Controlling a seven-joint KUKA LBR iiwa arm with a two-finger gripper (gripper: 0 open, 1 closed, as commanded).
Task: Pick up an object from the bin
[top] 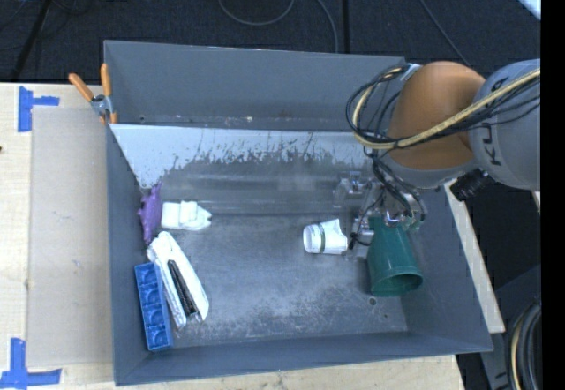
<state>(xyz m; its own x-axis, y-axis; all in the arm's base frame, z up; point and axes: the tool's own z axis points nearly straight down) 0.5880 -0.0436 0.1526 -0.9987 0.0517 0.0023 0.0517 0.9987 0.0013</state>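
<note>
We see a grey arm with a rounded orange cover and looped black-and-yellow cables just behind its silver gripper.

My pincer hangs at the right of the grey bin, just beside a small white cylinder and a tipped dark green cup, with a blue tray, a white packet and a purple scrap far left.

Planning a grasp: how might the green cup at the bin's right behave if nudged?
The green cup lies on its side, so it would probably roll in a curve. It looks hollow, likely light and easily shoved.
</note>
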